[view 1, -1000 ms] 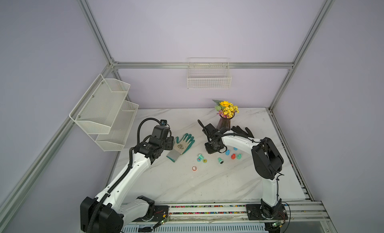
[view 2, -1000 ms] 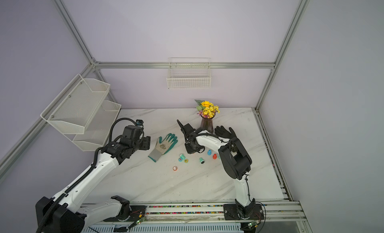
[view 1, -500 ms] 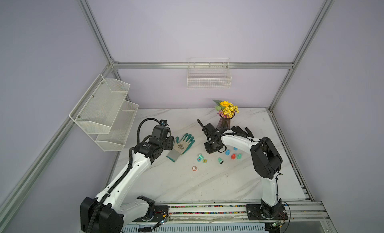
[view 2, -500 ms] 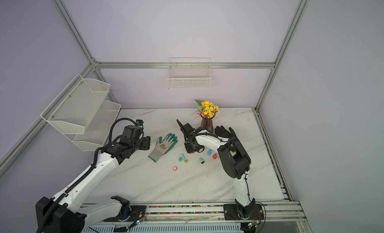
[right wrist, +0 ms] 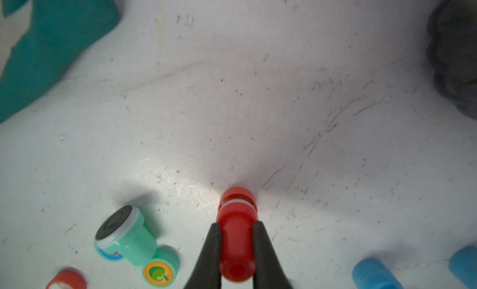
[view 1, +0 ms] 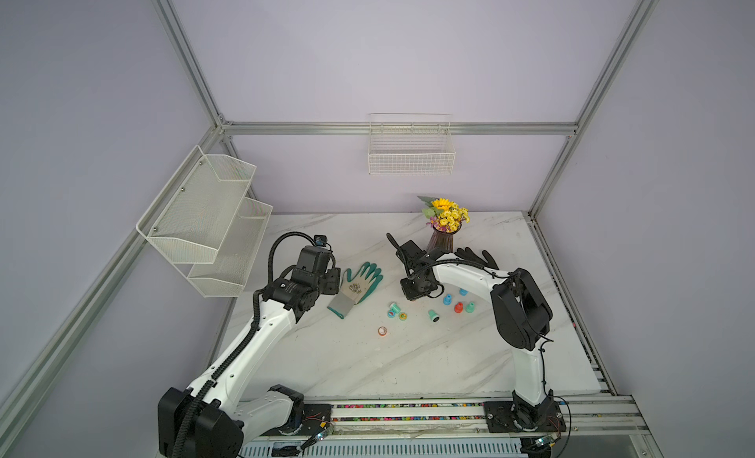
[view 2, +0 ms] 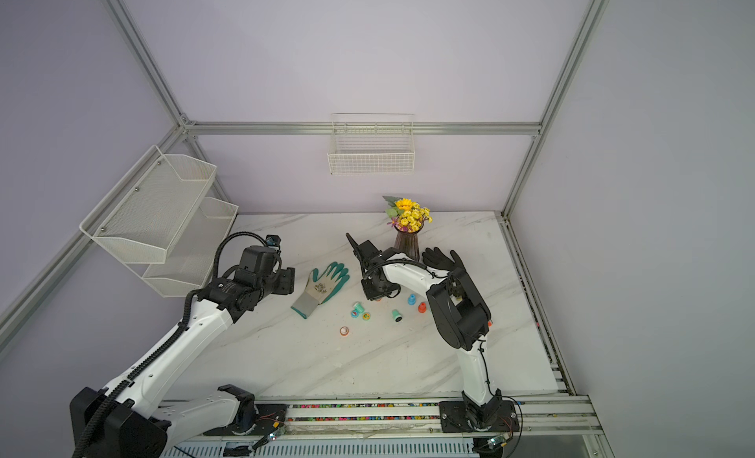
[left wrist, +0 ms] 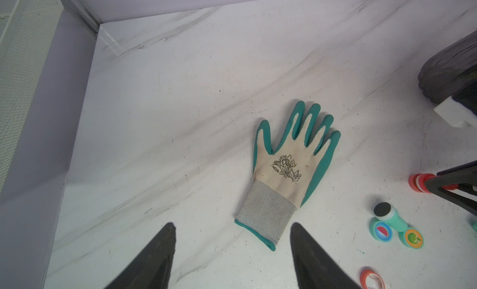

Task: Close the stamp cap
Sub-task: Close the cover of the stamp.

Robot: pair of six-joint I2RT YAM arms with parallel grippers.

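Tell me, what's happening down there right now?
Right gripper shut on red stamp, tip toward table. Left gripper open, empty, near glove. Mint stamp, loose caps beside, touching.

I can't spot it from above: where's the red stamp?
In the right wrist view the red stamp sits between the right arm's jaws, flanked by the tipped mint stamp and a blue stamp.

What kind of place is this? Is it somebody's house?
Probably a robot testing booth, not a house: two white robot arms mounted on a rail, a marble-look table boxed in by a metal frame and plain walls, and laid-out props like toy stamps and a glove.
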